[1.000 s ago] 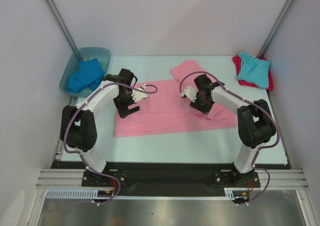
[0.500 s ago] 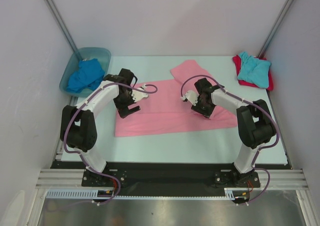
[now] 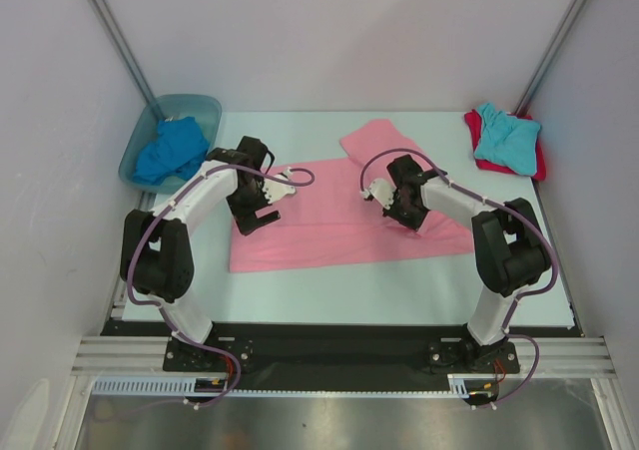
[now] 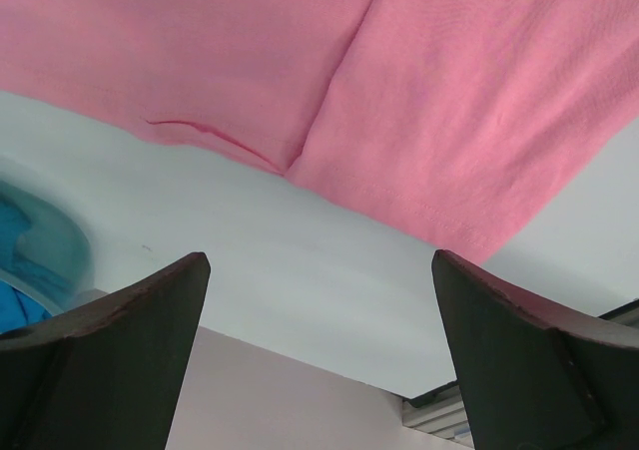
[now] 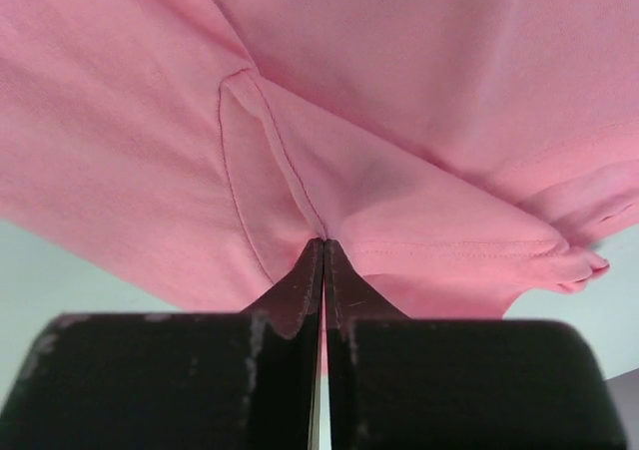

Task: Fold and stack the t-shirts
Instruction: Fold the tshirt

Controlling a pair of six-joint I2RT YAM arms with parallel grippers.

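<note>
Lying flat on the bench, the pink shirt has the right gripper clenched on a pinch of cloth by its right sleeve seam. The left gripper hangs released over its left end. Beyond its far-left corner the blue shirt sits in a tub; beyond its far-right corner the turquoise shirt lies on the red shirt.

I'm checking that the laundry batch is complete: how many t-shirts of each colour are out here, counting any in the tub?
pink t-shirt: 1
royal blue t-shirt: 1
turquoise t-shirt: 1
red t-shirt: 1
Total: 4
</note>
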